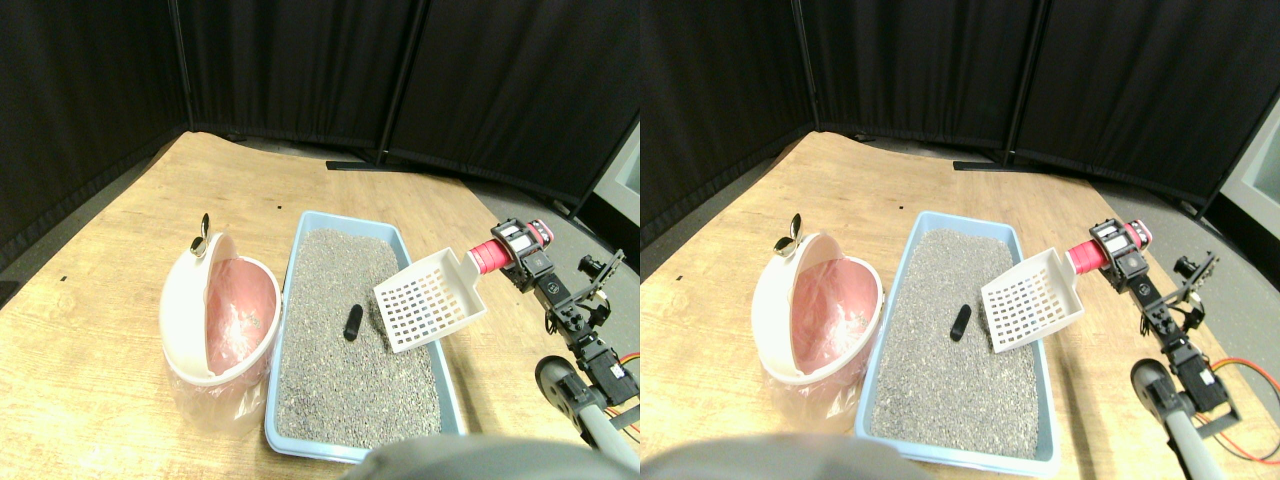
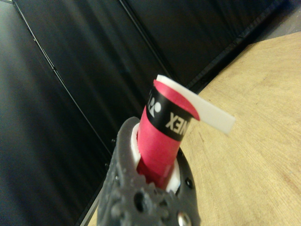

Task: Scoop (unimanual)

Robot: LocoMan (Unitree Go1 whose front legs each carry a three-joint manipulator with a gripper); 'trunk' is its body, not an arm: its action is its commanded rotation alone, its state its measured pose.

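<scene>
White slotted plastic scoop (image 1: 430, 300), red-wrapped handle pinched in my right gripper (image 1: 518, 250), poised at three o'clock of the small black lump (image 1: 353, 322) on grey litter (image 1: 350, 370), ready to dig.

The litter tray (image 1: 292, 262) sits on the table (image 1: 100, 330), and the bin (image 1: 215, 310) stands just beside its left wall — touching or nearly so. In the litter (image 1: 340, 390) a small lump (image 1: 353, 322) lies near the tray's middle. The scoop (image 1: 430, 298) hangs over the tray's right wall, just right of the lump — its handle (image 1: 487, 256) runs out to the right gripper (image 1: 525, 250).
</scene>
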